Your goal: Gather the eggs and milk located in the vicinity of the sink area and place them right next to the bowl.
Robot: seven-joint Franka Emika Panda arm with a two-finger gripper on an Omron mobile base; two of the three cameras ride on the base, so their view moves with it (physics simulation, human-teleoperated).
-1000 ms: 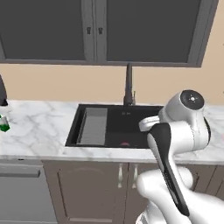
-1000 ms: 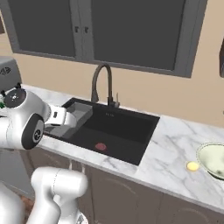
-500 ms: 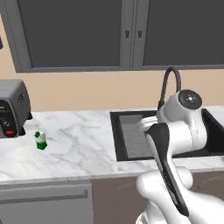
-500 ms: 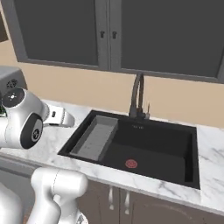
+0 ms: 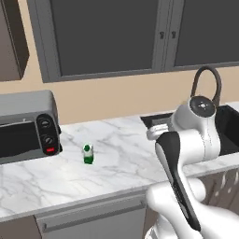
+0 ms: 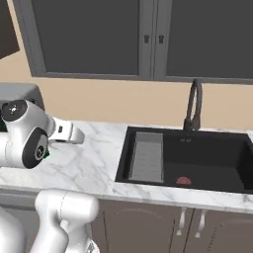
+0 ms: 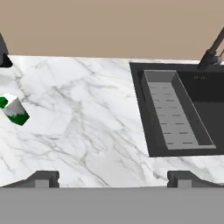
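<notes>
Left base view: the small upright white milk container with green top and marks point(image 5: 87, 153) stands alone on the white marble bench point(image 5: 121, 154), just right of a grey toaster oven with dark dials point(image 5: 25, 126). My white arm rises at lower right, its bulk covering most of the black rectangular sink point(image 5: 229, 127), whose tall curved black faucet point(image 5: 207, 80) arches above my wrist. My fingers cannot be made out from here.

Right base view: the sink point(image 6: 197, 158) lies open to the right of my arm, a grey slatted tray point(image 6: 147, 155) along its left side and a flat red round thing point(image 6: 183, 181) on its floor. The faucet point(image 6: 193, 106) stands at the back rim. A sliver of green peeks out beside my forearm joint.

Hand view: my two dark fingers point(image 7: 113, 179) stand spread wide apart, holding nothing, above bare marble. The milk container point(image 7: 14, 110) sits well off to their left, tilted in this rolled view. The sink point(image 7: 199, 94) with its grey tray point(image 7: 175, 116) lies ahead and to their right.
</notes>
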